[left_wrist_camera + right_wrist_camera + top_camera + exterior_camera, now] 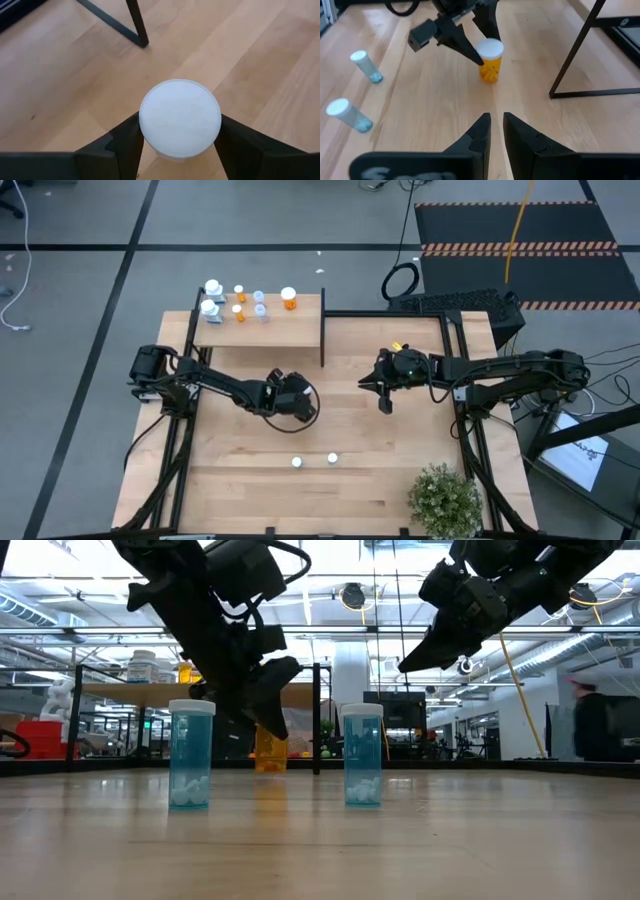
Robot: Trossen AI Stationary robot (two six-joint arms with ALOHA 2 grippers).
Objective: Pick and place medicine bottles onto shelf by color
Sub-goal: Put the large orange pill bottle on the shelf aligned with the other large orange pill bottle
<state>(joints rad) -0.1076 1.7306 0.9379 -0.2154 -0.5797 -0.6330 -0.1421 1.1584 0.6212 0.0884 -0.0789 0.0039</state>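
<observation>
Your left gripper (479, 47) pinches the orange bottle (490, 62) mid-table, standing near the shelf's (270, 330) leg; grip looks high, so lifting could tip it; right gripper (493, 131), nearly closed, holds nothing.

A green potted plant (444, 500) sits at the lower right of the light-wood tabletop (250, 480), while beyond it, at the upper right, a black floor mat (520, 250) with orange-striped edges lies on the grey floor.
</observation>
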